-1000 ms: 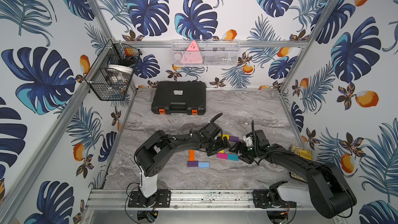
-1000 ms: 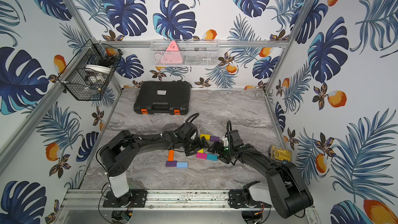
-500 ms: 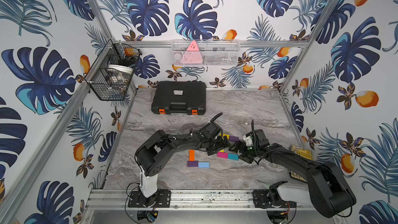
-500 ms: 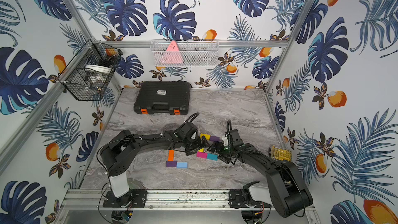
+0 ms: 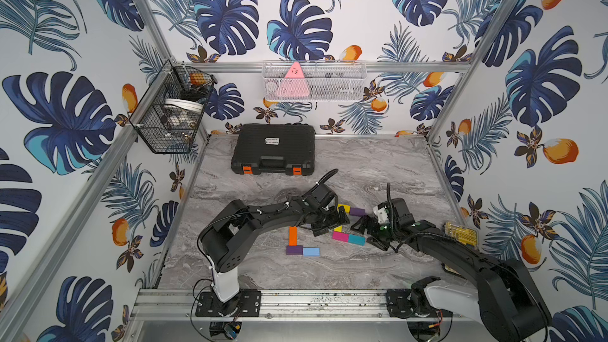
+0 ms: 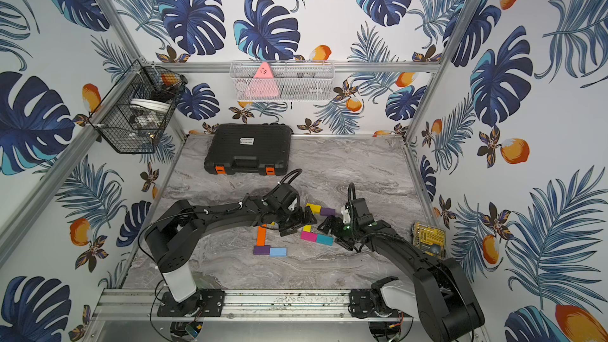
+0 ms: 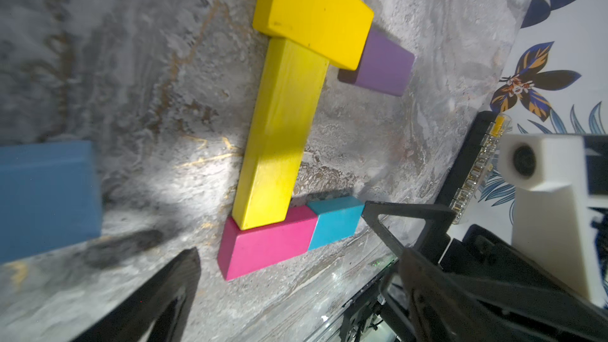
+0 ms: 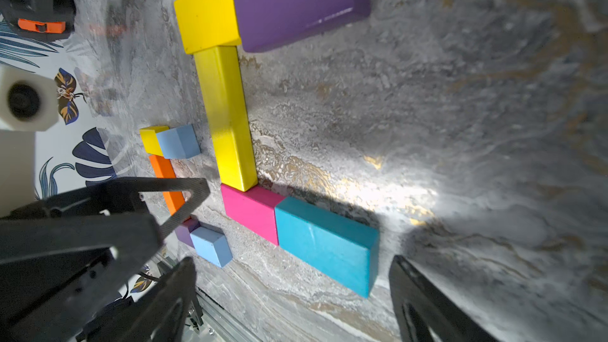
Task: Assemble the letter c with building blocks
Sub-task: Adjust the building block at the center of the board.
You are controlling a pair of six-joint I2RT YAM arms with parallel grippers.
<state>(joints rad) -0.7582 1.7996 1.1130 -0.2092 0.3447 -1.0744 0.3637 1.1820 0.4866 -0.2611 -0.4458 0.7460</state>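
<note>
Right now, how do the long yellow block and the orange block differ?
The long yellow block is yellow, the orange block orange. The yellow one runs from a wide yellow block to a magenta block; the orange one ends at a purple block. Both lie flat, each a C's back.

leaf-and-fruit wallpaper [image 5: 296,27] surrounds a grey marbled tabletop [image 5: 378,166] with aluminium rails [image 5: 296,301].

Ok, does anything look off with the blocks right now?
Only slightly: the purple block sits a little out of line with the wide yellow block it touches. Nothing looks toppled or damaged.
</note>
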